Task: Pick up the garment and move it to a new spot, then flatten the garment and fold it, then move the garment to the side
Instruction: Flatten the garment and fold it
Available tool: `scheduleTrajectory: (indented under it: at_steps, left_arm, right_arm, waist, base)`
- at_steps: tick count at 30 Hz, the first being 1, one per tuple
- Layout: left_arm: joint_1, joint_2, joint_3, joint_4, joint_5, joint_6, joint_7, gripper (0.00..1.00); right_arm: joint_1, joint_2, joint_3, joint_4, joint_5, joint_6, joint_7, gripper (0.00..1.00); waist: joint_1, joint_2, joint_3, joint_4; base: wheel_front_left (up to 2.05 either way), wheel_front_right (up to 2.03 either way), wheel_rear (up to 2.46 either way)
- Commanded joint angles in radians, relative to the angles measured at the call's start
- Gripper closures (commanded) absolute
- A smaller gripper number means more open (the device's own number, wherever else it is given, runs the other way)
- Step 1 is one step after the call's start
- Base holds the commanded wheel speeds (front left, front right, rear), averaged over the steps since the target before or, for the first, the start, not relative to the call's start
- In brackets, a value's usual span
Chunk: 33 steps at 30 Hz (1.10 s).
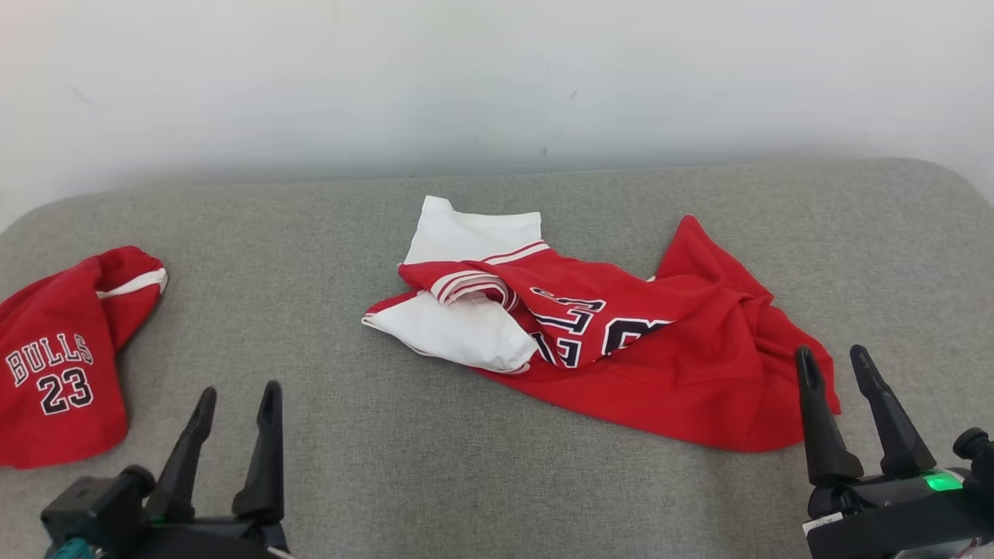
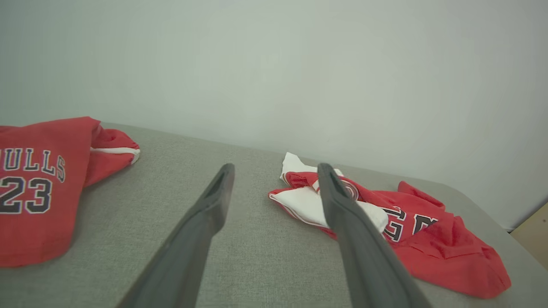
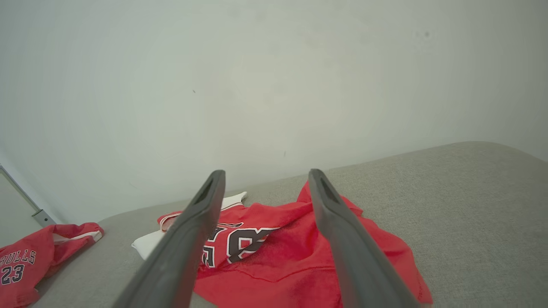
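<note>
Jaws on both arms stand spread and empty, fingers (image 1: 268, 450) raised, near the crumpled garment (image 1: 683, 380).

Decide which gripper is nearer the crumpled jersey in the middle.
Right. The right gripper is open by the right edge of the crumpled jersey. The left gripper is well off to its left, closer to the folded jersey.
</note>
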Motion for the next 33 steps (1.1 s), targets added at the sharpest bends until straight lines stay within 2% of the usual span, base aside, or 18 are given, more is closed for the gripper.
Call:
scheduleTrajectory:
  at_steps: [1, 4, 9, 12, 18, 23, 27, 33]
  left_arm:
    - [0.021, 0.016, 0.005, -0.008, 0.008, 0.007, -0.005, 0.0]
    - [0.026, 0.032, -0.009, -0.023, 0.015, 0.008, 0.013, 0.0]
    - [-0.029, 0.033, -0.074, -0.014, 0.045, -0.035, 0.071, 0.0]
    - [-0.097, 0.022, -0.151, 0.051, 0.068, -0.099, 0.143, 0.0]
    - [-0.256, -0.071, -0.252, 0.246, 0.058, -0.218, 0.279, 0.0]
    - [-0.362, -0.164, -0.25, 0.439, -0.007, -0.27, 0.357, 0.0]
    - [-0.433, -0.213, -0.229, 0.584, -0.037, -0.253, 0.399, 0.0]
    - [-0.51, -0.252, -0.189, 0.744, -0.073, -0.227, 0.444, 0.0]
  right_arm:
    - [0.004, -0.003, -0.002, 0.003, 0.004, -0.001, -0.001, 0.0]
    - [-0.001, -0.003, 0.005, 0.008, 0.005, -0.001, 0.007, 0.0]
    - [-0.006, -0.003, 0.009, 0.009, 0.006, -0.001, 0.013, 0.0]
    - [-0.005, -0.003, 0.008, 0.002, 0.005, -0.001, 0.019, 0.0]
    - [-0.008, -0.003, 0.016, -0.008, 0.004, -0.001, 0.032, 0.0]
    - [-0.014, -0.003, 0.032, -0.015, 0.002, -0.001, 0.04, 0.0]
    - [-0.018, -0.003, 0.046, -0.023, -0.002, -0.001, 0.045, 0.0]
    - [-0.013, -0.003, 0.06, -0.037, -0.001, -0.001, 0.048, 0.0]
  waist:
    - [0.0001, 0.0001, -0.007, -0.005]
    - [0.0001, 0.0001, -0.007, -0.004]
    - [0.0001, 0.0001, -0.002, -0.001]
    - [0.0001, 0.0001, 0.002, -0.002]
    - [0.0001, 0.0001, 0.014, -0.027]
    - [0.0001, 0.0001, 0.031, -0.066]
    - [0.0001, 0.0001, 0.051, -0.1]
    - [0.0001, 0.0001, 0.08, -0.136]
  base:
    - [0.0, 0.0, 0.0]
    - [0.0, 0.0, 0.0]
    - [0.0, 0.0, 0.0]
    - [0.0, 0.0, 0.0]
    - [0.0, 0.0, 0.0]
    - [0.0, 0.0, 0.0]
    - [0.0, 0.0, 0.0]
    - [0.0, 0.0, 0.0]
